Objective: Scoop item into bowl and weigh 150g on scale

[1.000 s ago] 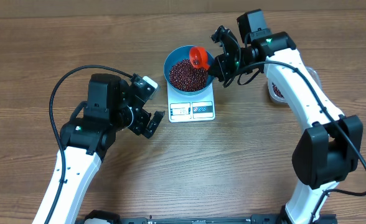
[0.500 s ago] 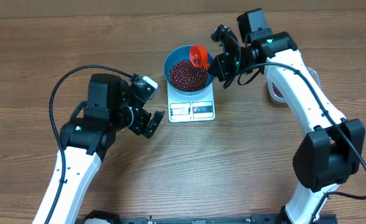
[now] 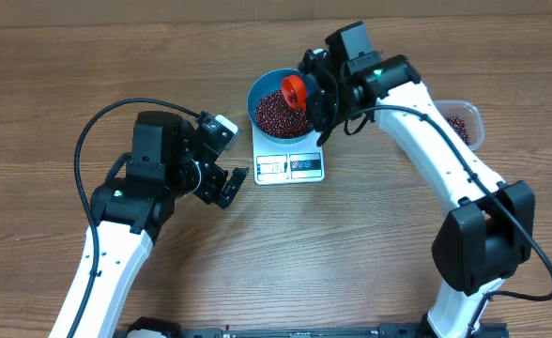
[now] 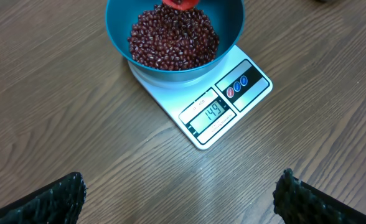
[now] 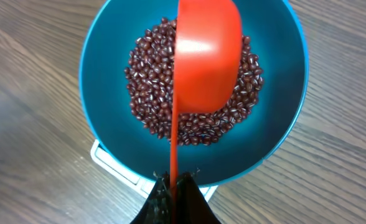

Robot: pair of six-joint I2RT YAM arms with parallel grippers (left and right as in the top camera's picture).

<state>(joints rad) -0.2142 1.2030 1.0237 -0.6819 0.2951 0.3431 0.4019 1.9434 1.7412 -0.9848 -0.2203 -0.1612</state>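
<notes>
The teal bowl sits on the white scale, holding a heap of dark red-brown beans. My right gripper is shut on the thin handle of the orange-red scoop. The scoop is turned on its side over the bowl's far right part. In the right wrist view the scoop hangs above the beans, inside the bowl, with the gripper pinching the handle. My left gripper stands open left of the scale, whose display reads 149, below the bowl and beans.
A clear plastic tub with more beans stands at the right, behind my right forearm. Bare wooden tabletop lies between the open left gripper and the scale. A corner of the scale shows under the bowl.
My right arm has moved slightly left and turned a little, keeping the scoop over the beans. The tub at the right is now uncovered. The left arm is still.
</notes>
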